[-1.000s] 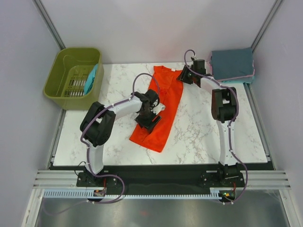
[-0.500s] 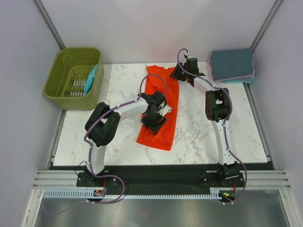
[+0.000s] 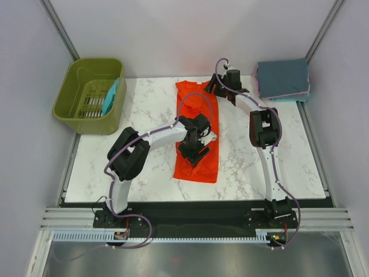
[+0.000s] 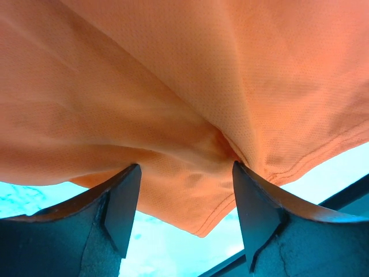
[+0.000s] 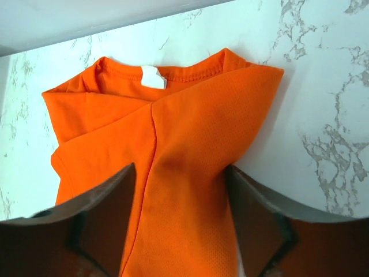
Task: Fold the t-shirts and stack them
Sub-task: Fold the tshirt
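Top external view: the white marbled table (image 3: 144, 173) carries the work. An olive slotted plastic basket (image 3: 74, 112) stands off its far left corner, and a teal shirt (image 3: 109, 97) sits inside the basket against its right wall. At the far right corner is a squared stack of folded shirts (image 3: 282, 78), slate-blue on top with pink and teal edges showing beneath.

The orange shirt (image 3: 199, 170) lies mid-table as a long narrow strip, collar at the far end and hem toward the arms. The lengthwise fold looks done, so I judge the crosswise fold comes next, then the carry to the stack. That calls for catching all layers at one end and bringing them over the other without letting the side flaps spring open.

The left gripper (image 4: 185, 190) is down on the cloth near the hem end of the strip. Its fingers (image 4: 124, 202) stand apart with a puckered bunch of cloth between them, and I cannot tell whether they squeeze it. The right gripper (image 5: 180, 196) rests near the collar with its fingers (image 5: 256, 219) apart on either side of a flat diagonal flap, gripping nothing.

Up close the shirt is a fine, limp mesh knit with a double-stitched hem and a ribbed collar. A small white label (image 5: 153, 77) sits inside the neck.
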